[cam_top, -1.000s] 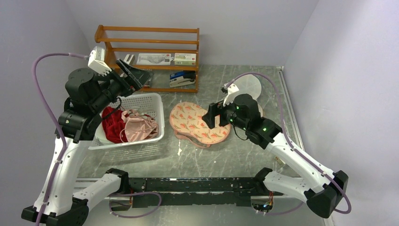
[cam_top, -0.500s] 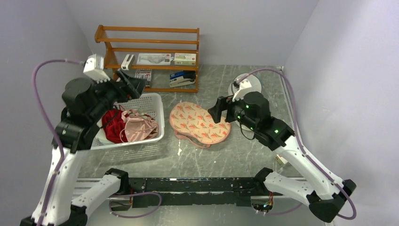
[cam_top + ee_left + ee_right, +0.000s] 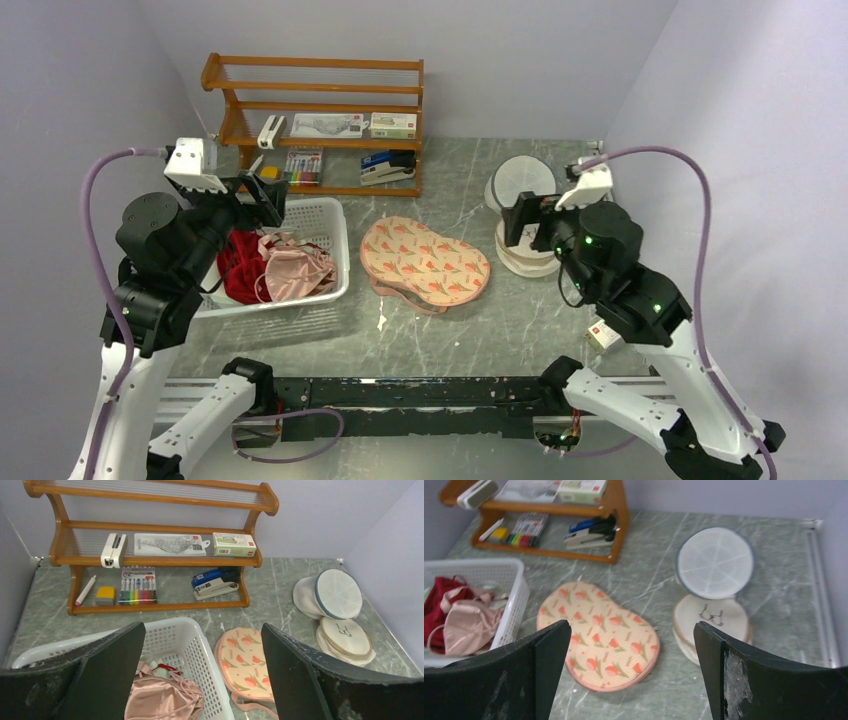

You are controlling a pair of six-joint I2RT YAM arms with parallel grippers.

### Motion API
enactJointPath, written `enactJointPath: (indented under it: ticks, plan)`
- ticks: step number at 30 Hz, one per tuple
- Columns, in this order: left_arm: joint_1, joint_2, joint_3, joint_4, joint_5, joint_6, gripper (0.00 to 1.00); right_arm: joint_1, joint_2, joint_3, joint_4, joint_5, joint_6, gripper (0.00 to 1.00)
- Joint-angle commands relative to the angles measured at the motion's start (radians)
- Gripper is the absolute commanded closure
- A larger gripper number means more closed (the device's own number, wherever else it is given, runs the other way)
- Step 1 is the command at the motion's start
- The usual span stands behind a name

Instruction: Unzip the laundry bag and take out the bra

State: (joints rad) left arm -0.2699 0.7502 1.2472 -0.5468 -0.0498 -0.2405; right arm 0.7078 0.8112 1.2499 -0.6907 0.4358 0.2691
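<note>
Laundry bag (image 3: 425, 262): one, lying flat on the table (image 3: 480, 330) between the white basket (image 3: 340, 235) and the round pouches, in the same place as half a second ago. I cannot tell from here whether its zip is open.

Satin garment: one, pale pink, crumpled in the basket and touching the one dark red garment (image 3: 238, 265) to its left; neither has shifted.

Right gripper (image 3: 631, 625): half a second ago it hung over the bag's right lobe; it has since drawn back to the right and now sits above the stack of cream disc pouches (image 3: 711, 622). Its fingers are spread wide with nothing between them.

Left gripper (image 3: 202, 627): it has pulled slightly back toward its base, above the basket's far-left corner. Its fingers are also spread wide and empty.

One mesh disc pouch (image 3: 715, 562) stands on edge behind the cream stack, whose count I cannot tell. One wooden shelf (image 3: 315, 70) stands at the back.
</note>
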Motion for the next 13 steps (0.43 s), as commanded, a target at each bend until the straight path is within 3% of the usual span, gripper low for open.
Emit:
enactJointPath:
  ticks: [1, 13]
  plan:
    - [0.008, -0.029, 0.011, 0.073, -0.023, 0.062, 0.02, -0.001, -0.045, 0.061, -0.056, 0.170, -0.028, 0.04]
    - [0.008, -0.069, 0.019, 0.104, 0.008, 0.038, 0.02, -0.001, -0.127, 0.065, -0.011, 0.219, -0.016, 0.00]
